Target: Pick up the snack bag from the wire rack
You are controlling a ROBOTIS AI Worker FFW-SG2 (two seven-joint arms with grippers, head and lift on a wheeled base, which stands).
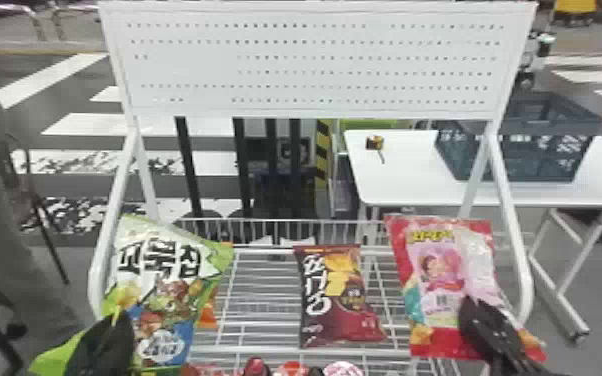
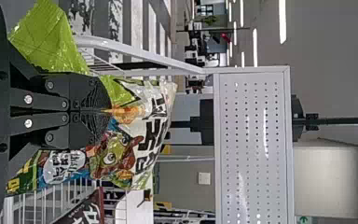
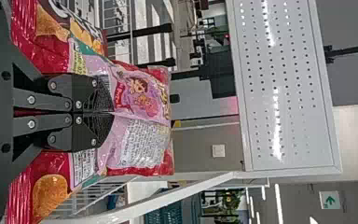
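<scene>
Left gripper: pinched tight on the green-and-white snack bag. Right gripper: likewise clenched, on the red-and-pink snack bag. I have 1 bag in each of my 2 grippers, the green-and-white at the left side of the wire rack, the red-and-pink at its right side. Each bag's printed face stands up beyond the fingers. From my station I cannot tell whether their lower edges touch the rack.

A 3rd bag, the maroon snack bag, lies on the rack between the other 2, with neither gripper on it. More packets show at the rack's near edge. Above the rack's far side is the perforated panel; behind the rack, towards its right, stands the white table, bearing the grey crate.

Progress, in my judgement: the grasp is made on 2 bags; a lift well above the rack is left to confirm. The task names 1 bag without saying which. I would next raise both evenly, since thin film could slip or crease, and swing neither into the rack's side posts.
</scene>
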